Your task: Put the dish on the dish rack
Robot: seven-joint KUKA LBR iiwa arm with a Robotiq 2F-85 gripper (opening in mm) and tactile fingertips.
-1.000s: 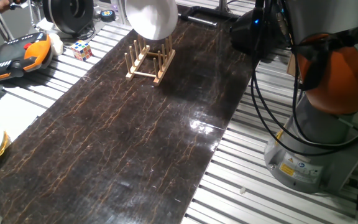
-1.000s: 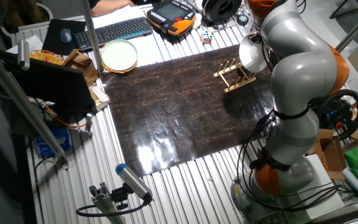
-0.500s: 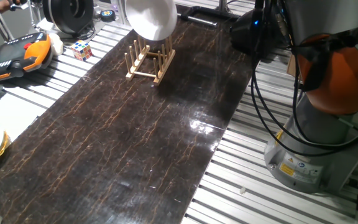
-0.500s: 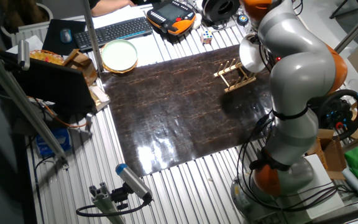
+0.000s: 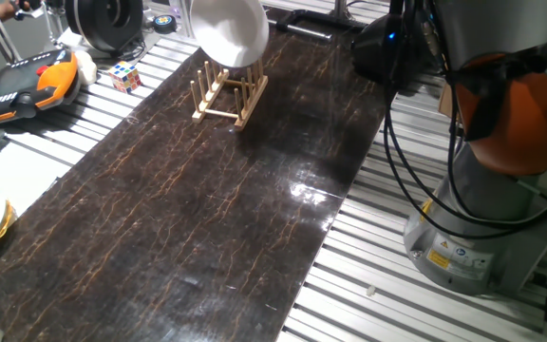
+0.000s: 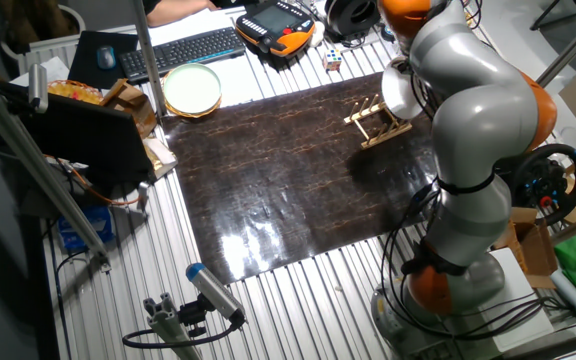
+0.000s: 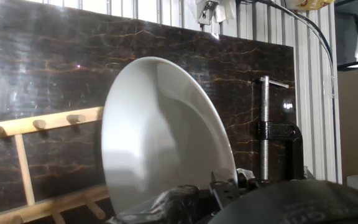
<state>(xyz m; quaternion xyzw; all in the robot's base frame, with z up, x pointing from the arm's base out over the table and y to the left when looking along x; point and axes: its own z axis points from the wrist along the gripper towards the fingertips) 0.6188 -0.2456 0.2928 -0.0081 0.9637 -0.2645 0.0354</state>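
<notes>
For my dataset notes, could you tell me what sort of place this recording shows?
Most likely a robotics lab bench: a slotted aluminium table, a teach pendant beside a keyboard, and a clamp on the marble-patterned mat.

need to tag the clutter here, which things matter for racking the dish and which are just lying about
Job:
the dish, held tilted above the rack
the dish rack
the gripper, gripping the dish's edge

Lying about:
greenish plate
Rubik's cube
orange-and-black handheld controller
keyboard
black clamp
</notes>
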